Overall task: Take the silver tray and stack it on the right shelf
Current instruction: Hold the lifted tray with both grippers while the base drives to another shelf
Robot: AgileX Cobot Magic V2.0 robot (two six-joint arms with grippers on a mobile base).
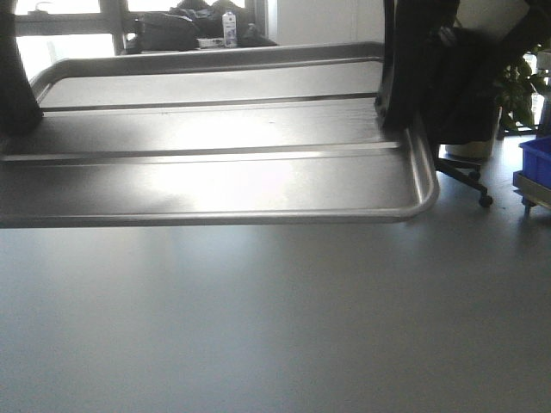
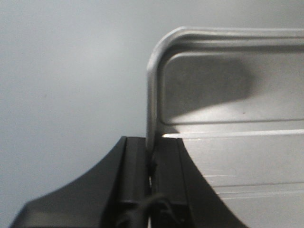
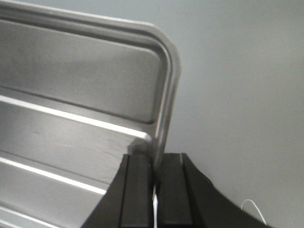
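The silver tray [image 1: 215, 163] is held up in the air, filling the upper left of the front view, its two raised ribs running across its base. My left gripper [image 2: 151, 148] is shut on the tray's left rim [image 2: 152, 95]; in the front view it shows as a dark shape at the left edge [image 1: 15, 86]. My right gripper [image 3: 156, 159] is shut on the tray's right rim [image 3: 168, 95]; it also shows in the front view [image 1: 398, 95]. The right shelf is out of view.
Grey floor [image 1: 275, 327] lies below the tray. An office chair base [image 1: 469, 176], a potted plant [image 1: 508, 95] and a blue bin on a cart [image 1: 535, 163] stand at the right. A window sill with bags and a carton [image 1: 229, 27] is behind.
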